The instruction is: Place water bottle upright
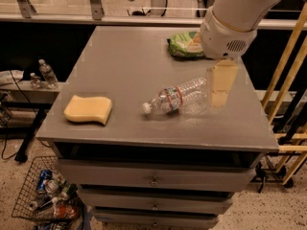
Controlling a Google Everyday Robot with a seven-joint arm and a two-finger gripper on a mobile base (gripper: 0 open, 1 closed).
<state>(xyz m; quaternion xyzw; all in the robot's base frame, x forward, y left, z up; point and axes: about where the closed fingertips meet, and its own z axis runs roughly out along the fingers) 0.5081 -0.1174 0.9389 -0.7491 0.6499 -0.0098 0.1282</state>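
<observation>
Nearest you, at the front left of the bench point(124, 56), lies a yellow sponge point(88, 109), well clear of the work. A little further in, near the middle, the water bottle point(178, 97) lies on its side. Its white cap points toward the front left and its base toward the back right. The tool point(219, 98) hangs just beside that base end, under the arm's white wrist. You cannot tell whether it is apart or together, or whether it touches the plastic, but it carries nothing. Behind it, at the far edge, sits a green snack bag point(183, 44). By my reading you are in the approach, with the grasp not yet made. Next you need the tool set across the ribbed body, then a firm clamp. After that, lift, swing the cap upward and set the base flat on bare bench.
</observation>
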